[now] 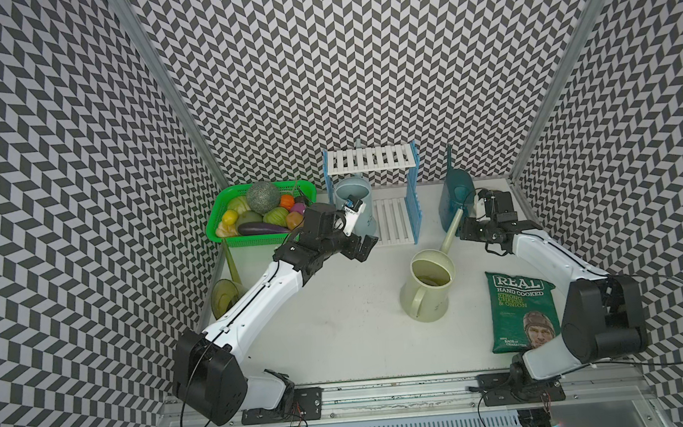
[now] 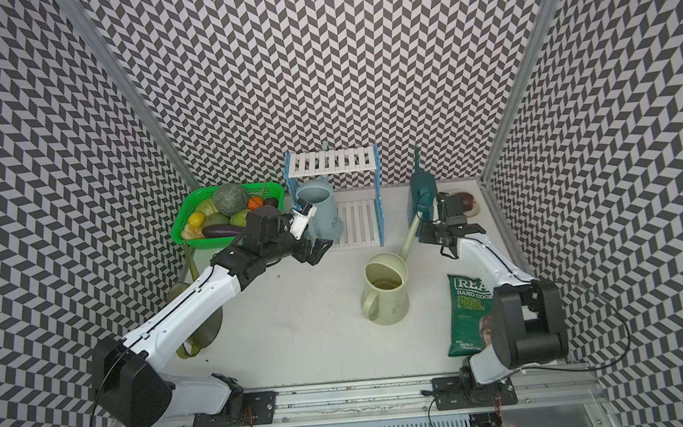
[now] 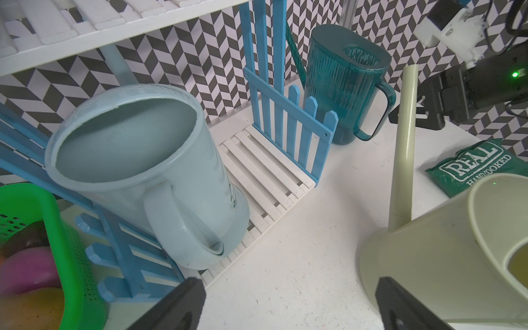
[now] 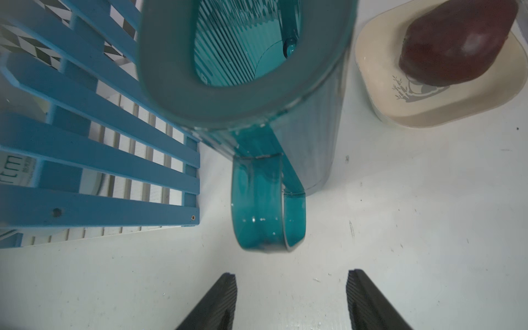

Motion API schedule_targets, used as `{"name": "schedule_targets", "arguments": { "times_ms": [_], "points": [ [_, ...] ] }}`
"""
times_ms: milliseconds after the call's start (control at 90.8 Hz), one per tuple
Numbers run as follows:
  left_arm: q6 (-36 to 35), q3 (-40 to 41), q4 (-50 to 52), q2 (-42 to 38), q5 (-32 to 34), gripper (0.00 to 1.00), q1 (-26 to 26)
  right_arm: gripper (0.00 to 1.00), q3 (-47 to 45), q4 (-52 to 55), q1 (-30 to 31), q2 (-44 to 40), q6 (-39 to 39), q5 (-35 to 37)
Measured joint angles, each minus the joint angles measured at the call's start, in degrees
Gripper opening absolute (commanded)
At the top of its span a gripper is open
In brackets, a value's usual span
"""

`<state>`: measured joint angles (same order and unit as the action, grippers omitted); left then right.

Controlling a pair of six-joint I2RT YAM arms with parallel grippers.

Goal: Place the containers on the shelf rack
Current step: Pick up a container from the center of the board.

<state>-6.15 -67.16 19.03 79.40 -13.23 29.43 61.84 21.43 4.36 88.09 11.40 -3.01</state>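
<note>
While left gripper (image 3: 288, 285) and right gripper (image 4: 291, 274) gape empty | four jugs (image 1: 350, 189) (image 1: 438, 303) (image 1: 453, 201) (image 1: 223, 297) | one rack (image 1: 371, 160), holding one jug

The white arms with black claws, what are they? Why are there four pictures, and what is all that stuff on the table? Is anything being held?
They are two robot arms fixed to a table. Two pictures look down from above, nearly alike; two come from cameras on the wrists. The left gripper and right gripper are open, holding nothing. The light blue jug stands on the lower shelf of the shelf rack. The cream jug, dark teal jug and olive-green jug are on the table, with a green basket of fruit, a crisp bag and a small dish.
</note>
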Motion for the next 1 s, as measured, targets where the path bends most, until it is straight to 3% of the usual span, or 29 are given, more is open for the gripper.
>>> {"name": "schedule_targets", "arguments": {
  "times_ms": [209,540,1002],
  "points": [
    [0.7,0.0,0.0,0.0,-0.9,1.00,-1.6,0.63,4.0,-2.1,0.4,6.0,0.0,1.5],
    [0.9,0.7,0.0,0.0,-1.7,1.00,-3.7,0.51,8.1,-4.4,0.4,11.5,-0.9,3.5],
    [0.9,1.6,0.0,0.8,-2.5,1.00,-5.5,0.11,9.6,-5.0,0.5,12.8,-2.8,4.4]
  ]
}}
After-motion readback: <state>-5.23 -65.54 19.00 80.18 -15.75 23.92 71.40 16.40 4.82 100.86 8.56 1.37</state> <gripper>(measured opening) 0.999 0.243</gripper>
